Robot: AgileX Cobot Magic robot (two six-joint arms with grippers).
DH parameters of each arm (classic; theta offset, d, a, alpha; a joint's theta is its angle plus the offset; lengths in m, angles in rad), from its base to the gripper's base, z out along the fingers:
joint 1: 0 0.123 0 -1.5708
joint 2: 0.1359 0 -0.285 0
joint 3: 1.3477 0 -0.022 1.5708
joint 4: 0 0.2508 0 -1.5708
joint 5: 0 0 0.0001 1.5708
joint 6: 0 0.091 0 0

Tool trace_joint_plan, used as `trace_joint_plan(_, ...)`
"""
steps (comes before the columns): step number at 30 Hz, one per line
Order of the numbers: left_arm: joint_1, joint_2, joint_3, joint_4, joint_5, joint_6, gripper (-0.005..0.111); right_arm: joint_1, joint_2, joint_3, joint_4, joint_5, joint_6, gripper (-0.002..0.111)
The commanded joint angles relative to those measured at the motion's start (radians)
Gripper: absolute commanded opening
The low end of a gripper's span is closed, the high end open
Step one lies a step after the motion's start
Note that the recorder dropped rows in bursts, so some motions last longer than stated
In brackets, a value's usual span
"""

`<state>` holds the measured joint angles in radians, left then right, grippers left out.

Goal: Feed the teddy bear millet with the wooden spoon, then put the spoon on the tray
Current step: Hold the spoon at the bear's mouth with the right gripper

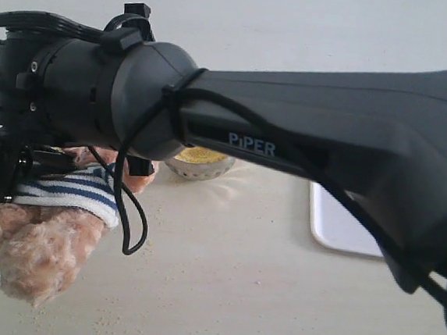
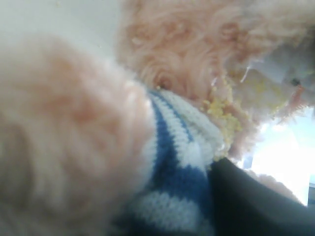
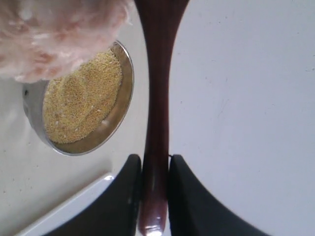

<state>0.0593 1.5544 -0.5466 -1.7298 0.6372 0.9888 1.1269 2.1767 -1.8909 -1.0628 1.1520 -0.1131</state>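
Feeding is in hand: the right gripper [image 3: 155,164] clamps the slim dark reddish-brown wooden spoon [image 3: 157,88], its far end at the fluffy light-brown teddy bear [image 3: 59,34] that the left gripper [image 1: 8,166] holds by the heaped yellow millet [image 3: 81,101]; next, the spoon must go to the flat white tray [image 3: 69,209].

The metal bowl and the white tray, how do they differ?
The metal bowl is round and shiny; the tray is flat, white, with a rounded corner. The bowl holds a heap of millet; the tray's visible part is bare. Both sit on the pale table.
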Motion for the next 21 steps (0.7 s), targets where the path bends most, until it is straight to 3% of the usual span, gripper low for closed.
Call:
trace_joint_plan(1,-0.002,-0.006,-0.014,-0.015,0.025,-0.008,0.005,0.001,-0.001,-0.005,-0.011,0.027,0.012,0.0)
trace_joint_plan(9,-0.002,-0.006,-0.014,-0.015,0.025,-0.008,0.005,0.001,-0.001,-0.005,-0.056,0.029,0.113,0.0)
trace_joint_plan(21,-0.002,-0.006,-0.017,-0.015,0.018,-0.009,0.005,0.021,-0.001,-0.005,-0.055,0.047,0.113,0.0)
